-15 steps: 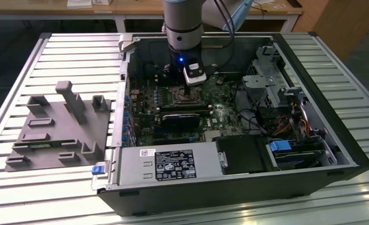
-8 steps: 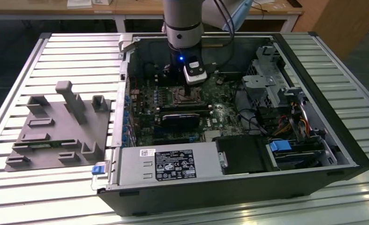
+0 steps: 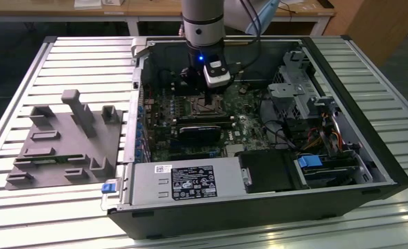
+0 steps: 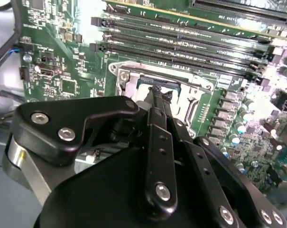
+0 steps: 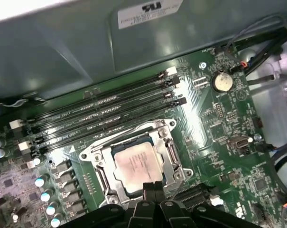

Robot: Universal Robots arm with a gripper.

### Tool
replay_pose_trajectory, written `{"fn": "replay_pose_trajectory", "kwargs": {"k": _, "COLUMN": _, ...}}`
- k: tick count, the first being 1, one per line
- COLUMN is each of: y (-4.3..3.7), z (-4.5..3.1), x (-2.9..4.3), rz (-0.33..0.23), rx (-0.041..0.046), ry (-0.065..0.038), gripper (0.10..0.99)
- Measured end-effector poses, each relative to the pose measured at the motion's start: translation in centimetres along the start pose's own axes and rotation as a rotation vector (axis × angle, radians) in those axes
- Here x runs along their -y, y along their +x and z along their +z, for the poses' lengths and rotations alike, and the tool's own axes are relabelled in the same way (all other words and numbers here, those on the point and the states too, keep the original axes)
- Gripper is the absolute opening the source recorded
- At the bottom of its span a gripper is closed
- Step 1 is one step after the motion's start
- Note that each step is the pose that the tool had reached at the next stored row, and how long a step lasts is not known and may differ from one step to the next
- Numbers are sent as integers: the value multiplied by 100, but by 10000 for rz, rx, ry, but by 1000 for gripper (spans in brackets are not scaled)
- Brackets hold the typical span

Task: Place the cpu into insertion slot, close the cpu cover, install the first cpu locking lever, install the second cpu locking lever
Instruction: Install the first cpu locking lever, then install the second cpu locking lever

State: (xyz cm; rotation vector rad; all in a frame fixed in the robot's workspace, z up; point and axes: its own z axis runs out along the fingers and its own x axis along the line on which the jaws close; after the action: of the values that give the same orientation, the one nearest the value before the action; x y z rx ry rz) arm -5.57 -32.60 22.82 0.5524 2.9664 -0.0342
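Observation:
The cpu (image 5: 135,165), a dull silver square chip, lies flat in the insertion slot (image 5: 168,142) of the green motherboard. The cpu cover (image 5: 98,151), a thin silvery frame, lies down around the chip, whose top shows through its window. My gripper (image 5: 152,186) is shut, with nothing held, its dark fingertips together right at the socket's edge beside the chip. In the second wrist view the gripper (image 4: 158,92) points down at the socket, hiding most of the cpu (image 4: 150,84). In the exterior view the gripper (image 3: 207,98) reaches down into the open case over the insertion slot (image 3: 205,107). I cannot tell how the locking levers stand.
Several long black memory slots (image 5: 105,111) run beside the socket, and a coin battery (image 5: 222,81) sits farther off. The case holds a power supply (image 3: 190,181), a black card (image 3: 200,129) and a drive cage with cables (image 3: 304,96). A grey fixture (image 3: 65,140) lies on the slatted table at the exterior view's left.

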Motion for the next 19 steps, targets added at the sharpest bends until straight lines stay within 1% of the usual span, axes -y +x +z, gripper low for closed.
{"fn": "replay_pose_trajectory", "kwargs": {"k": 1, "y": -2, "z": -12, "x": 0, "rz": 0, "rx": 0, "ry": 1, "gripper": 102}}
{"fn": "replay_pose_trajectory", "kwargs": {"k": 17, "y": -2, "z": -14, "x": 0, "rz": 1, "rx": -2, "ry": -4, "gripper": 102}}
{"fn": "replay_pose_trajectory", "kwargs": {"k": 19, "y": -3, "z": -26, "x": 1, "rz": -1, "rx": -2, "ry": 3, "gripper": 102}}
